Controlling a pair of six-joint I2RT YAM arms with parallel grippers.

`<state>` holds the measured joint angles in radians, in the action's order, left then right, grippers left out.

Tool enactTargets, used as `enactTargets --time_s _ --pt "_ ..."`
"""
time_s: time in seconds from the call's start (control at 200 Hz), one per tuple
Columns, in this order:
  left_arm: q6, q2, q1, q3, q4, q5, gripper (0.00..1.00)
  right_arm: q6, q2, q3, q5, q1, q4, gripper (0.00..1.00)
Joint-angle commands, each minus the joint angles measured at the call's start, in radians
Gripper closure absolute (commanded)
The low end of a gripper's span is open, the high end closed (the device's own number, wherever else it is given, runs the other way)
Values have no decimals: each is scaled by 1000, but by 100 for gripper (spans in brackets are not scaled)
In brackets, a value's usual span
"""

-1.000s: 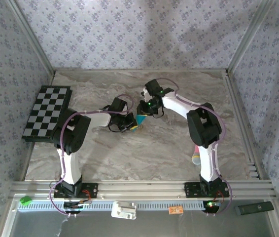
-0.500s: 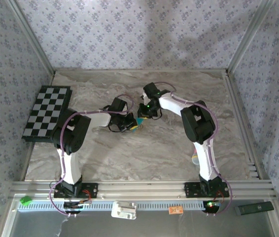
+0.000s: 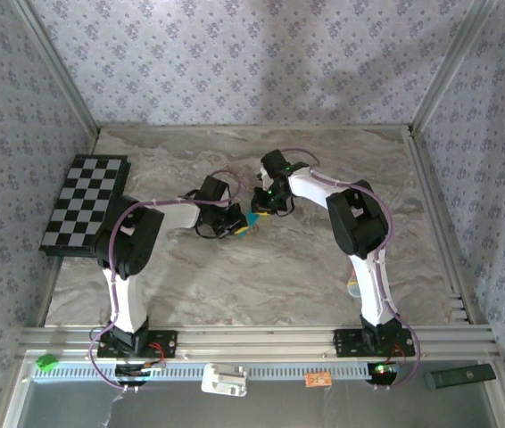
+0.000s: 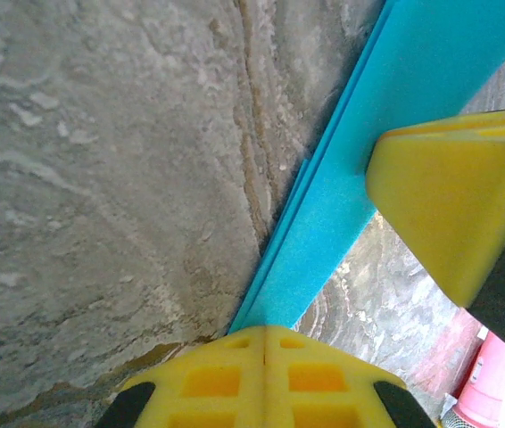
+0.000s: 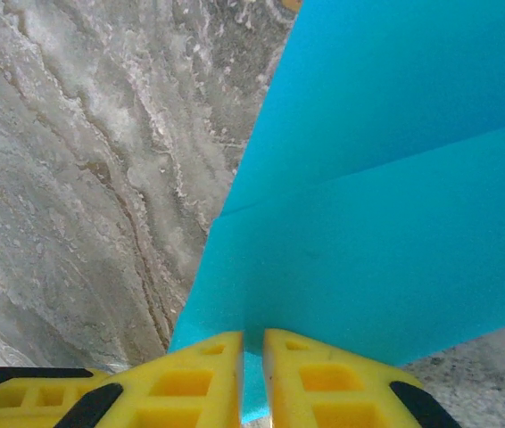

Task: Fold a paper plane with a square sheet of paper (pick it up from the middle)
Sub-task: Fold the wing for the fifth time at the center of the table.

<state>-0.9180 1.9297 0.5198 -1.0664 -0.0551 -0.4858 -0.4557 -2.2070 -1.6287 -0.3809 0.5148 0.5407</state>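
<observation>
**Teal sheet of paper (image 3: 252, 217) pinched from the left, right end effector closing on it**

On the overhead camera I am seeing both arms leaning in toward the middle of the desk (image 3: 306, 259), their tips just beside each other. The left end effector (image 3: 237, 228) is meeting the sheet from the left. The right end effector (image 3: 258, 207) is meeting it from the right and a little farther back. The sheet is showing as a small teal sliver between them.

On the left wrist camera, the left fingers (image 4: 235, 374) are pressing flat together with no gap. The narrow edge of the paper is running straight into the seam between them, so this end effector is closed and gripping the sheet. The paper is stretching away from it as a long, thin strip, standing on edge over the marble. One of the right arm's yellow fingers (image 4: 449, 205) is closing on the same strip farther along. A pink object (image 4: 495, 379) is peeking in at the lower right corner, too blurred for me to identify.

On the right wrist camera, the right fingers (image 5: 190, 374) are sitting almost together with just a slit between them. The teal paper is filling that slit, so this end effector is still closing on the sheet. Here the paper is spreading wide, with a crease line crossing it and one layer lying over another.

I cannot tell whether the sheet's lower edge is touching the desk. The checkered board (image 3: 86, 203) is lying at the desk's left edge, well apart from both end effectors.
</observation>
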Motion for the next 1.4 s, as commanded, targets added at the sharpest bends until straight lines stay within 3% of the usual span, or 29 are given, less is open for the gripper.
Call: enactTargets --time_s 0.0,0.3,0.88,1.189,1.394 --pt "7 -35 -6 -14 -65 -9 100 -9 -42 36 90 -11 31 84" --pt "-4 -70 25 -43 -72 13 94 -65 -60 47 143 -13 74 86" --pt "-102 24 34 -59 11 61 93 -118 -76 43 191 -9 123 87" --pt "-92 25 34 -7 -27 95 94 -118 -83 26 220 -9 159 87" --pt "-16 16 28 26 -57 68 97 -119 -88 17 232 -9 179 87"
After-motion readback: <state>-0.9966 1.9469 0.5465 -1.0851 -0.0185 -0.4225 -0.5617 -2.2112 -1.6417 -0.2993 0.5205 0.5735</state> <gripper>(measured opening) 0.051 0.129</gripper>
